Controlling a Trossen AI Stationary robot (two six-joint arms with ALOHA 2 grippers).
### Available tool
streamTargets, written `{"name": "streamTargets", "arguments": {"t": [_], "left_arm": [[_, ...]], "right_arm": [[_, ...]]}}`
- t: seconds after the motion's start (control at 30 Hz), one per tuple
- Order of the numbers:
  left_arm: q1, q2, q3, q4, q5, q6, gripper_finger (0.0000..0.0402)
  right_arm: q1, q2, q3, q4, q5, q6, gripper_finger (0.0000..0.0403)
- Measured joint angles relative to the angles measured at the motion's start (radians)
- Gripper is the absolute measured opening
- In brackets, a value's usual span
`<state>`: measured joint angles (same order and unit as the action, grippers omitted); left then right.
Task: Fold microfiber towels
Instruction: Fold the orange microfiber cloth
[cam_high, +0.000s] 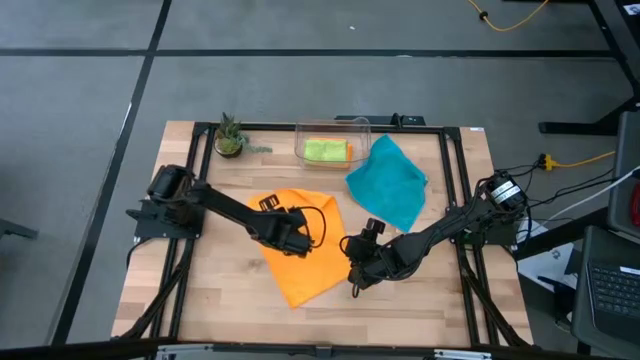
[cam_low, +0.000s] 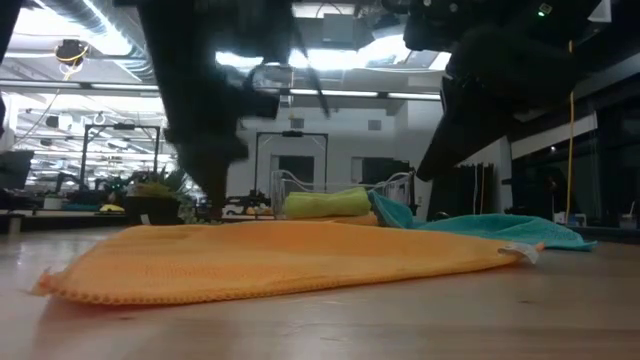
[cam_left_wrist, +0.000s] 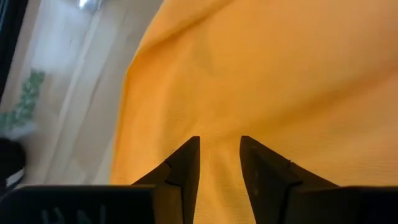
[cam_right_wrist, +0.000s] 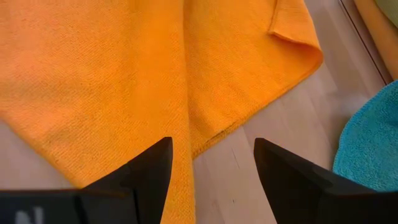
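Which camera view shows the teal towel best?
The high view: the whole teal towel shows there, lying beside the clear bin. The low view shows only its flat edge. The right wrist view catches one corner. The left wrist view does not show it.

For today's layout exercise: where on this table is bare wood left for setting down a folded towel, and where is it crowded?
Free: the front left corner beside the orange towel, and the front right corner. Crowded: the middle, where the left tool and right tool work that towel, and the back, with plant, bin and teal towel.
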<state>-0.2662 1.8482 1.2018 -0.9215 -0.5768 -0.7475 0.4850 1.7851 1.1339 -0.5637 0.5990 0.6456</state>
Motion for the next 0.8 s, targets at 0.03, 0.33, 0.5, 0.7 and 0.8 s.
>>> {"name": "streamTargets", "arguments": {"t": [0.03, 0.33, 0.5, 0.7, 0.8], "left_arm": [[-0.012, -0.006, 0.016, -0.005, -0.003, 0.000, 0.0108], [-0.111, -0.021, 0.106, -0.029, -0.008, -0.001, 0.0108], [-0.151, -0.021, 0.106, -0.024, -0.007, -0.007, 0.0108], [-0.179, -0.021, 0.106, -0.018, -0.007, -0.018, 0.0108], [-0.189, -0.021, 0.106, -0.017, -0.007, -0.031, 0.0108]], "right_arm": [[0.000, 0.000, 0.000, 0.001, 0.000, 0.000, 0.0229], [0.000, 0.000, 0.000, 0.040, -0.018, 0.000, 0.0229], [0.000, 0.000, 0.000, 0.057, -0.025, 0.000, 0.0229], [0.000, 0.000, 0.000, 0.068, -0.026, 0.000, 0.0229], [0.000, 0.000, 0.000, 0.068, -0.026, 0.000, 0.0229]]}}
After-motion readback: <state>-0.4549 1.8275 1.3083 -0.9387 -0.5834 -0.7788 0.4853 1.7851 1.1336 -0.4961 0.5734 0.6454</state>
